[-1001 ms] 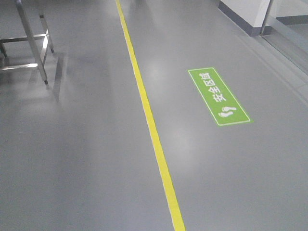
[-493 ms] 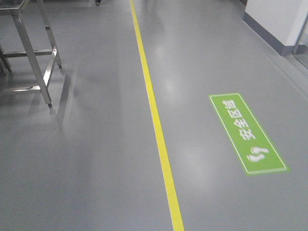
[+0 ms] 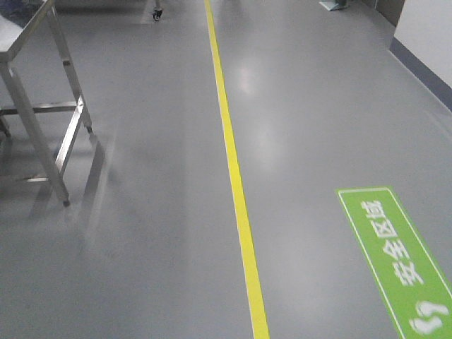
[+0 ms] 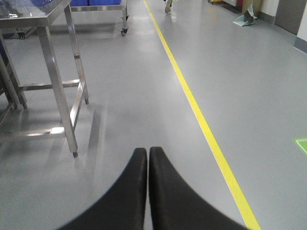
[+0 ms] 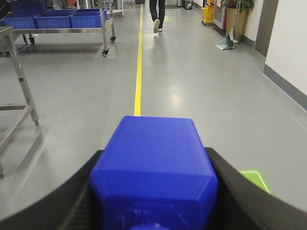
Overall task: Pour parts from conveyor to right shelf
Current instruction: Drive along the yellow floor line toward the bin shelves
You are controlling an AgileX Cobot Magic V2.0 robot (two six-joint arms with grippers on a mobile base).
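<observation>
- Right end effector [image 5: 153, 206] clamps the blue block [image 5: 153, 158] by its side faces; left end effector [image 4: 147, 160] is closed, empty.
- I judge it light, rigid, slick plastic.

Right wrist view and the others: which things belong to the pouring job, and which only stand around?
Job: blue block, held in right pincer; left pincer, shut, empty.

Around: steel table, yellow floor line, green floor sign, walking person, wheeled cart with blue bins (role unclear).
</observation>
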